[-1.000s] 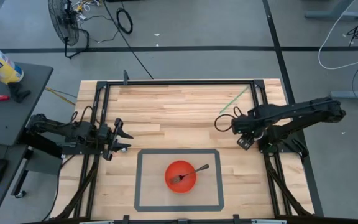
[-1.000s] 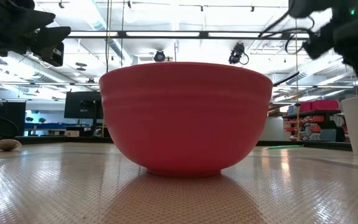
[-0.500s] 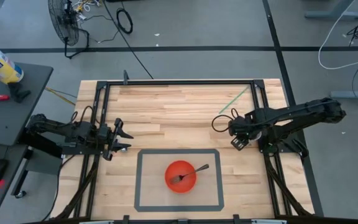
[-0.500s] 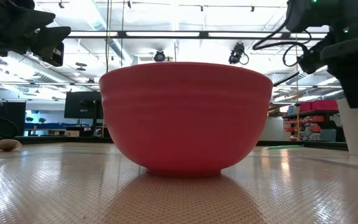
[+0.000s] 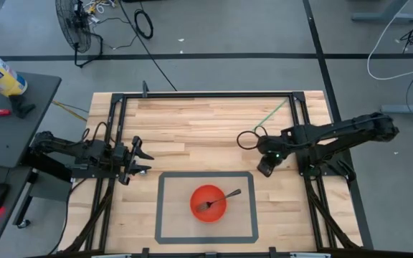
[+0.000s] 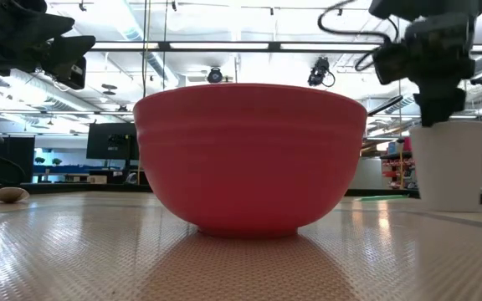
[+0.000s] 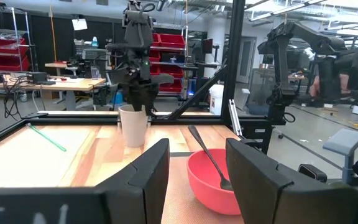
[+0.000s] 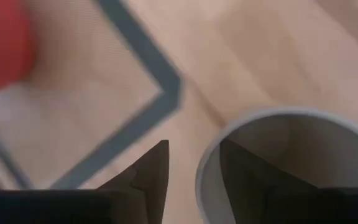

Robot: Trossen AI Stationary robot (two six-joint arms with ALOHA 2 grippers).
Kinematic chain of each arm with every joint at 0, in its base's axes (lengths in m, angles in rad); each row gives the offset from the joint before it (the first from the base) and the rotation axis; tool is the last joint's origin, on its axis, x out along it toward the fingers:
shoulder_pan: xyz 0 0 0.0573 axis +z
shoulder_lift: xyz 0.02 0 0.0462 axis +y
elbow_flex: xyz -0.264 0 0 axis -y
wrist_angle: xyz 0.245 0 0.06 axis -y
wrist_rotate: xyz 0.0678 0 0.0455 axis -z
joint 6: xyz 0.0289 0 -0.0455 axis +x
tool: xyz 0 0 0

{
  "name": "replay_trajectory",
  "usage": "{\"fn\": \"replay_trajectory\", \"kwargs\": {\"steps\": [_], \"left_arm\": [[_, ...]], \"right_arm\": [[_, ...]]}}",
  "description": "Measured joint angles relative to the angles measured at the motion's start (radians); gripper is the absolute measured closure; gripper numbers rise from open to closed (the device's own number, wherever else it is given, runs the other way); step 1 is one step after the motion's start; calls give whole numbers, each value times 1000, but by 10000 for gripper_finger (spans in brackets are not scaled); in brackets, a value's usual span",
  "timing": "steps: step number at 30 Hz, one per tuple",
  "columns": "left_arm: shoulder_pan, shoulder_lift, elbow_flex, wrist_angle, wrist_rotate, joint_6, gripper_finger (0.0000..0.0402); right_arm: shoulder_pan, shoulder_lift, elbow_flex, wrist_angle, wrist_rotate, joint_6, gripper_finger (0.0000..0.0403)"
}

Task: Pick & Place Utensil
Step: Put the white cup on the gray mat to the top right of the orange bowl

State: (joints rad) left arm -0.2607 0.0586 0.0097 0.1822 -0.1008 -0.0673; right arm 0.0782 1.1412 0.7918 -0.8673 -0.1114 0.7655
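Where the fork (image 5: pixel 219 198) lies: in the red bowl (image 5: pixel 203 209), tines down inside, handle leaned over the rim toward the right arm's side.
Red bowl: set upright near the middle of the grey-bordered mat (image 5: pixel 159 208), at the near edge of the wooden table (image 5: pixel 206 122).
White cup (image 6: pixel 446 167): standing upright just beyond the mat's far right corner, apart from the bowl; its base touches the table.
Right gripper (image 7: pixel 140 107): positioned directly over the cup, pointed down; its fingers (image 8: pixel 151 171) are apart astride the cup's rim, one inside the wall and one outside.
Left gripper (image 5: pixel 140 159): parked at the table's left edge, level with the mat's far border, well apart from bowl and cup; its fingers (image 7: pixel 148 180) are spread apart and nothing is held between them.
Green strip (image 5: pixel 277 115): laid flat on the wood toward the far right corner, apart from everything else.
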Motion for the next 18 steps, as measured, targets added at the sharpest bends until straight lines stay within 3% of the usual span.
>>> {"fn": "replay_trajectory", "kwargs": {"steps": [4,9,12,18], "left_arm": [[0,0,0,0,0,0,239],[0,0,0,0,0,0,239],[0,0,0,0,0,0,239],[0,0,0,0,0,0,239]], "right_arm": [[22,1,42,-29,13,-65,257],[109,0,182,-307,207,-80,246],[218,-5,218,-391,273,37,234],[447,5,193,-399,279,338,186]]}}
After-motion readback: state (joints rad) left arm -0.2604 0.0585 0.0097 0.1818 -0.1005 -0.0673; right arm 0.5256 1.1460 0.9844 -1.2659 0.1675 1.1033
